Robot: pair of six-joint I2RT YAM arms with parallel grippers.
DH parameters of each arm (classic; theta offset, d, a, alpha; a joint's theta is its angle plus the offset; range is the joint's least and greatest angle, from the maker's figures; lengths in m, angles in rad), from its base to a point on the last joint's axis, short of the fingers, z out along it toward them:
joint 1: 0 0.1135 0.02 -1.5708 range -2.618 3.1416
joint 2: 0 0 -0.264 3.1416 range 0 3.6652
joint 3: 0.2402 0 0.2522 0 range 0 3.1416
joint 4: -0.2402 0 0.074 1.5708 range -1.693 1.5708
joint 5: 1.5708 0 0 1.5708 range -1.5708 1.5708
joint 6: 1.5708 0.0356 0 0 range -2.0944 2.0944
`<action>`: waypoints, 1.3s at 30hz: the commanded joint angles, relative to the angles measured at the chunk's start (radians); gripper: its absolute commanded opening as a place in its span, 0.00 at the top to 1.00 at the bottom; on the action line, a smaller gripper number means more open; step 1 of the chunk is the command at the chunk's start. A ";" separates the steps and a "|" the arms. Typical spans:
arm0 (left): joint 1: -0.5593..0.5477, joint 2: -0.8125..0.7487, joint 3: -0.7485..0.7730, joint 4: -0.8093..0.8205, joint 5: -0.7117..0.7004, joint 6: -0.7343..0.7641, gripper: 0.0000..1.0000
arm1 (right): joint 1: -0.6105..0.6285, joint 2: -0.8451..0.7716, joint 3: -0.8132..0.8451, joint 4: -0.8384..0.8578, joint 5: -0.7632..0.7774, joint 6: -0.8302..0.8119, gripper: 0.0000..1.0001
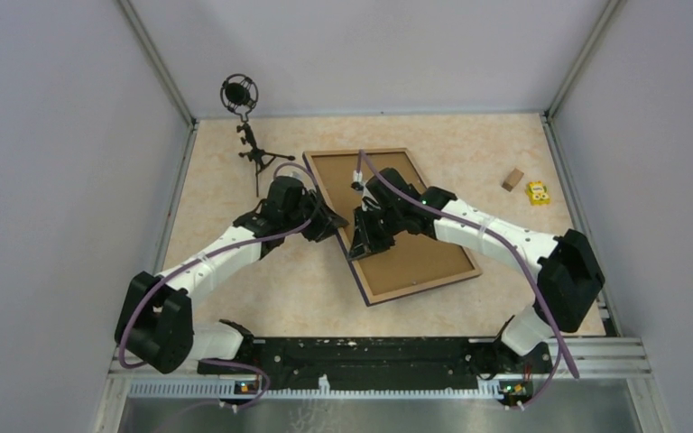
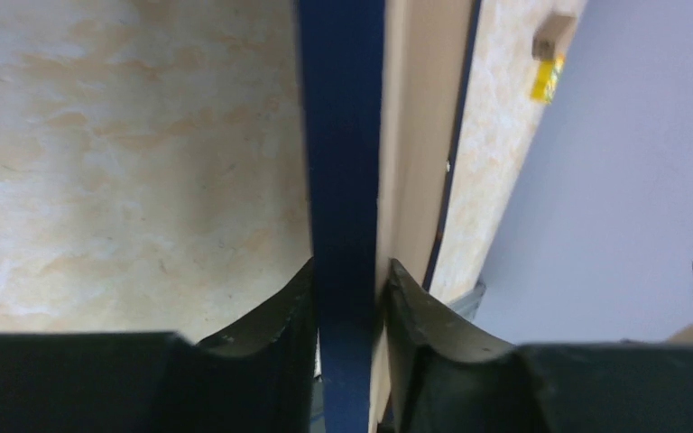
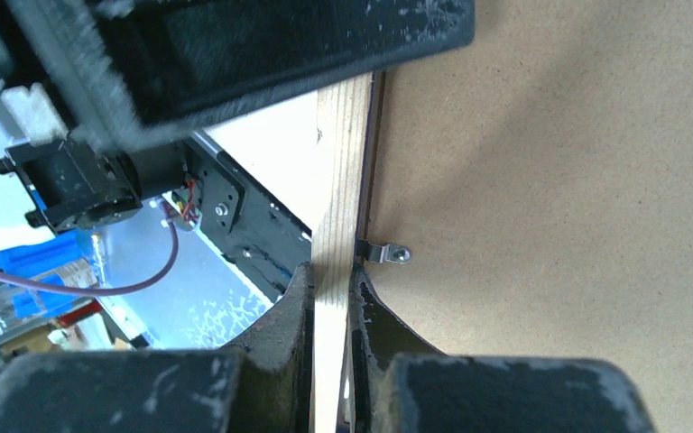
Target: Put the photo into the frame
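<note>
Marbled tabletop (image 1: pixel 226 171): left tool (image 2: pixel 349 275), right tool (image 3: pixel 332 273) clamp the frame (image 1: pixel 424 285), photo hidden.

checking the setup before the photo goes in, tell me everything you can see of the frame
The frame is a large thin-railed rectangle, light wood on the upturned side, dark blue along its outer edge. It is held skewed and tilted, one side raised off the table, with a plain brown backing board filling it and a small metal clip at one rail's inner edge. The right gripper pinches a wood rail; the left gripper clamps the blue edge.
</note>
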 commanded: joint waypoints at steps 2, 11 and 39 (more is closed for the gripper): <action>0.036 0.003 -0.002 0.093 0.042 0.027 0.77 | -0.008 -0.113 -0.015 0.077 0.035 -0.136 1.00; 0.110 -0.003 0.073 0.004 0.123 0.105 1.00 | -0.007 -0.269 -0.079 -0.021 0.240 -0.371 0.31; 0.176 -0.018 0.251 -0.231 0.279 -0.106 1.00 | 0.439 -0.845 -0.861 0.792 0.616 -1.339 0.01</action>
